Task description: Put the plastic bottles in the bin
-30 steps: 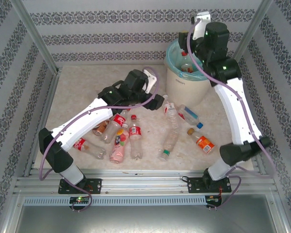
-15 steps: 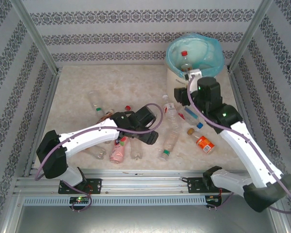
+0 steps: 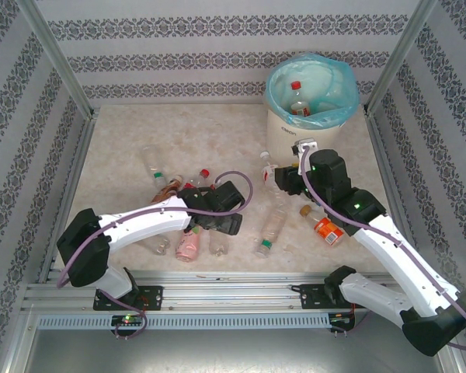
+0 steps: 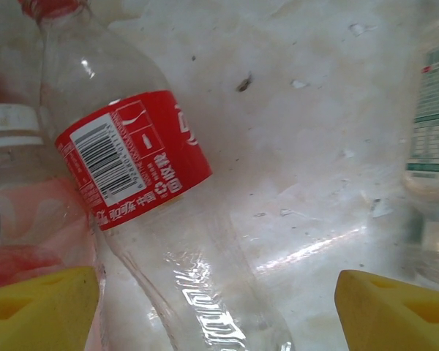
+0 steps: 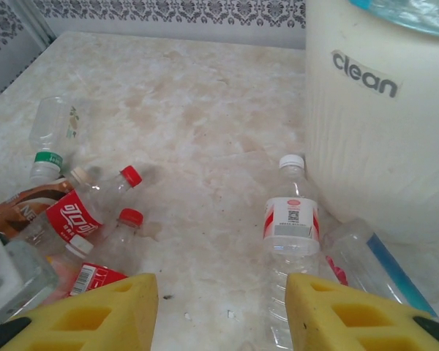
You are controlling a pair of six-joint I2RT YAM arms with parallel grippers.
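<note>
Bin [image 5: 380, 146] reads "clean"; red-label bottle [image 4: 132, 161] barcoded; left gripper [image 4: 216, 307], right gripper [image 5: 219, 314] jaws apart, empty.

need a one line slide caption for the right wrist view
Right gripper, open, faces a white-capped clear bottle lying near the off-white bin.

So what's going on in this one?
Two arms are clearing bottles off the table into the bin. A red-capped bottle lies in the bin, and many more lie on the table. The left gripper hovers open over a red-label bottle in the pile. The right gripper, open and empty, hangs well above the table near a white-capped bottle beside the bin.
</note>
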